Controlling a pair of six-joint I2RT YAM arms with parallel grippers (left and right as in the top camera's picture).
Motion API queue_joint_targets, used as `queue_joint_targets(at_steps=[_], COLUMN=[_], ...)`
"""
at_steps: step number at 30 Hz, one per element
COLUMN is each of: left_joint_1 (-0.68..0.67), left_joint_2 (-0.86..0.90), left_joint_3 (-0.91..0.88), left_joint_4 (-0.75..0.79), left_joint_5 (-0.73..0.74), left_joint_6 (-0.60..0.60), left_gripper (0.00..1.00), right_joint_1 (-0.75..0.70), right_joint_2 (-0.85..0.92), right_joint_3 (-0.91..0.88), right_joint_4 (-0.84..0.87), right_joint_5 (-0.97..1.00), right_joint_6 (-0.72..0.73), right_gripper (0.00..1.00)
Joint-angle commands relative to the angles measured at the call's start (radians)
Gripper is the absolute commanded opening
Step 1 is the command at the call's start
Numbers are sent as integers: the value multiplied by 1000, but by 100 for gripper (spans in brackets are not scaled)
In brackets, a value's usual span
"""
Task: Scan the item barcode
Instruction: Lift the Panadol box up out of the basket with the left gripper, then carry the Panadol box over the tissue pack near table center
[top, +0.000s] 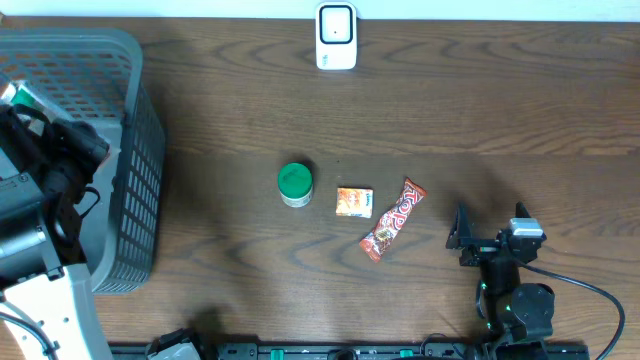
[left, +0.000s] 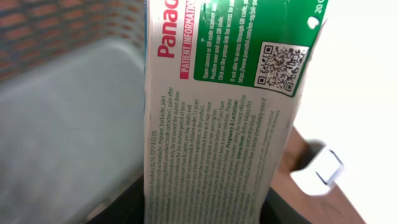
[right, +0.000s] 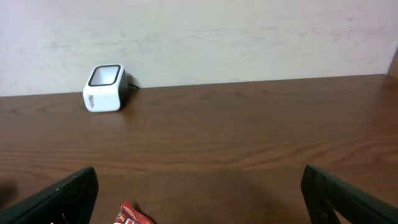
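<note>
Since the right arm has no part in this step as we read it, the right gripper (top: 488, 222) sits at the near right of the table (top: 500, 100) with its jaws spread wide and nothing between them, its camera looking low across the wood toward the far wall; a little farther in, at the middle, a red snack bar (top: 392, 218), a small orange packet (top: 354, 201) and a green-lidded jar (top: 294, 184) lie in a loose row, apart from one another, probably laid out to be reached one at a time; at the left, the left gripper (top: 22, 112) is up over the grey basket (top: 135, 150), and its wrist view is filled by a green and white medicine box (left: 211, 143) standing lengthwise straight out from the camera, so we judge the jaws clenched on the box's lower end, though the fingers themselves are hidden; the box hangs above the basket floor, which suggests a lift out for carrying; a QR code (left: 281, 65) and small print face the camera, but we see no barcode on these faces, so we cannot tell how the box must turn; farthest off, at the centre of the far edge, the white scanner (top: 336, 37) stands with its window toward the arms; the box is well apart from it, so we judge the scan not yet done.
</note>
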Motion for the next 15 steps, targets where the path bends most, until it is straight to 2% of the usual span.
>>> queue_joint_targets(at_steps=[1, 7, 15], left_joint_1=[-7, -93, -394], left_joint_2=[-20, -25, -8], left_joint_3=[11, 11, 11], left_joint_4=[19, 18, -8], left_joint_5=[173, 343, 354], left_joint_6=[58, 105, 269], left_gripper=[39, 39, 39], right_joint_1=[8, 8, 8], right_joint_2=[-3, -3, -3], right_joint_3=[-1, -1, -1], right_joint_4=[-4, -4, -4], right_joint_5=[2, 2, 2], right_joint_6=[-5, -5, -6], right_gripper=[99, 99, 99])
